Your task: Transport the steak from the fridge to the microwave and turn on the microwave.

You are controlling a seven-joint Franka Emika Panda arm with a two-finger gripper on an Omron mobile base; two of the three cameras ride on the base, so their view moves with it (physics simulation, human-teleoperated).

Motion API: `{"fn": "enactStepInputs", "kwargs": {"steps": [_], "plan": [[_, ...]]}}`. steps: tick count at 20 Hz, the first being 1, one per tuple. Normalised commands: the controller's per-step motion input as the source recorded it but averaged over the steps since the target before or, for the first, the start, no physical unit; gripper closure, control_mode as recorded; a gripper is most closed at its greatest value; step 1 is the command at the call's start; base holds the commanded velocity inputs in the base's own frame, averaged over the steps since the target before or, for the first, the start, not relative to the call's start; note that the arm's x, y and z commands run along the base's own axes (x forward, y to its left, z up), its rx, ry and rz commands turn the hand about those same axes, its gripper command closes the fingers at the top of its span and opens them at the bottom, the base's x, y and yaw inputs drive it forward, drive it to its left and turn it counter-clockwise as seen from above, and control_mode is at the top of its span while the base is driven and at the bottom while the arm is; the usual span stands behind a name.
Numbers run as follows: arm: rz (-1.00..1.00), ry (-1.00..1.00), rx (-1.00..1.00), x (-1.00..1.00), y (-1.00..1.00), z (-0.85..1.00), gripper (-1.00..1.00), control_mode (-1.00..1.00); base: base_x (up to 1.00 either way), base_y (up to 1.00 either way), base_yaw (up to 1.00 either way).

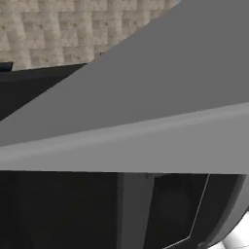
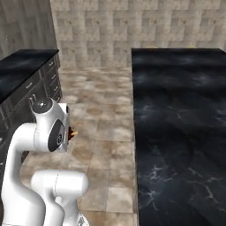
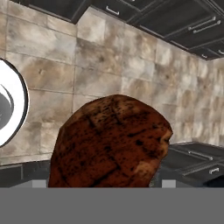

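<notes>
The steak [image 3: 109, 142], a reddish-brown glossy lump with dark specks, looms large in the middle of the hand view, right at my gripper [image 3: 103, 183]. The jaws are closed on its lower part and the fingertips show on either side of it. In the right base view a small red and orange tip of the steak [image 2: 72, 132] pokes out from behind my white arm [image 2: 48, 126], held in the air above the tiled floor. The fridge and the microwave are out of view.
A black marble counter [image 2: 176, 132] runs along the right. A dark counter with drawers [image 2: 26, 75] stands at the left, with beige tiled floor [image 2: 101, 110] between them. A broad grey panel [image 1: 146, 97] crosses close in front of the left base view.
</notes>
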Motion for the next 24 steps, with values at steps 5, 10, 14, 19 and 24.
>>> {"fn": "enactStepInputs", "kwargs": {"steps": [5,10,14,19,24], "plan": [[0.0,0.0,0.0,0.0,0.0,0.0,1.0,1.0,0.39,0.0,0.36],[0.0,0.0,0.0,0.0,0.0,0.0,1.0,1.0,0.44,0.0,0.41],[0.0,0.0,0.0,0.0,0.0,0.0,1.0,1.0,0.39,0.0,0.42],[0.0,0.0,0.0,0.0,0.0,0.0,1.0,1.0,0.36,0.0,0.45],[0.0,0.0,0.0,0.0,0.0,0.0,1.0,1.0,0.37,0.0,0.5]]}}
